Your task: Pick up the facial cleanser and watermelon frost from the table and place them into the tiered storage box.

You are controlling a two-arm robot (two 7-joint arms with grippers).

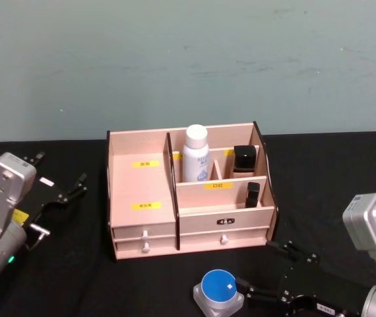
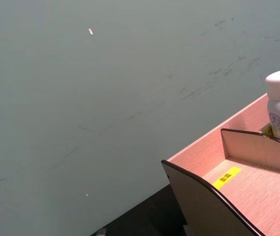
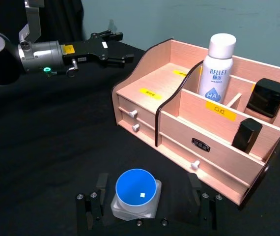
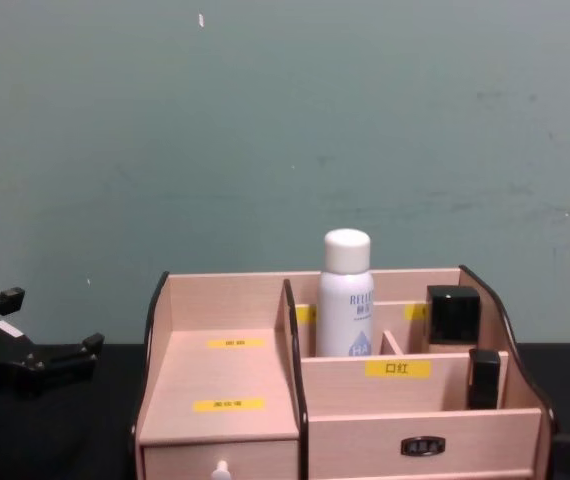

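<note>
Left of the pinkish-wood stepped storage box (image 1: 142, 191), your left gripper (image 1: 61, 170) hangs with fingers spread, empty. The tall white blue-lettered cleanser bottle (image 1: 196, 155) stands upright in the box's rear compartment. Before the box, the squat blue-lidded frosted jar (image 1: 219, 289), clipped in the head view, shows whole from the right wrist, between your right gripper's (image 1: 255, 265) parted fingers (image 3: 85, 216).

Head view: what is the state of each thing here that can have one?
White bottle: upright in the box, cap on.
Blue-lidded jar: on the table, lid on, not held.
Drawers: all shut.
Left gripper: jaws open, empty, left of the box.
Right gripper: jaws open, beside the jar.
</note>
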